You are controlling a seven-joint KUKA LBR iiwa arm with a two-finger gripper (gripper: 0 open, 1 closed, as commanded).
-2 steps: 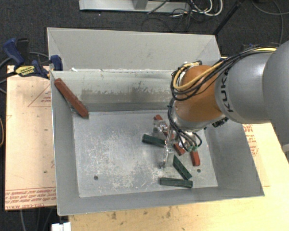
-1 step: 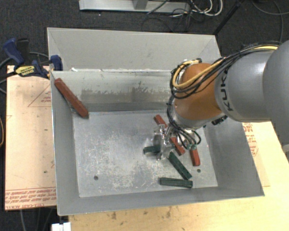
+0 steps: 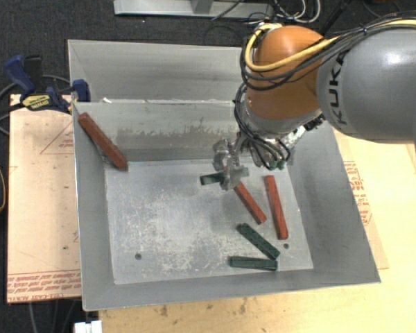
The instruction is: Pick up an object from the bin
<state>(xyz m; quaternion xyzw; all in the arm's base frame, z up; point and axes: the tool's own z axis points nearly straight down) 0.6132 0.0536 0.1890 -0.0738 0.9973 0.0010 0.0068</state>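
Jaws: set low over the floor of the bin [image 3: 159, 227], right of centre and toward the far wall, beneath the orange wrist cover [image 3: 284, 75]; how wide they stand, and whether anything is between them, cannot be told from this angle

Contents, nearest the jaws first:
- short dark green piece [image 3: 211, 180]: flat on the floor, just left of the jaws; touching them or only beside them, cannot tell
- red stick [image 3: 250, 202]: flat, running from the tip of the jaws toward the near right; its far end lies right at the jaws, its near end is free
- second red stick [image 3: 276, 207]: just right of the first and apart from it, lying almost far-to-near; its far end is close under the wrist's cables
- dark green stick [image 3: 258, 241]: set diagonally, nearer than both red sticks, apart from the jaws
- second dark green stick [image 3: 253, 262]: lying left-to-right by the near wall; its right end is just beside the diagonal one's near end
- brown-red stick [image 3: 102, 141]: far left, leaning against the left wall, well apart from the jaws

The green piece and the red stick's far end crowd the jaws on the left and the near side
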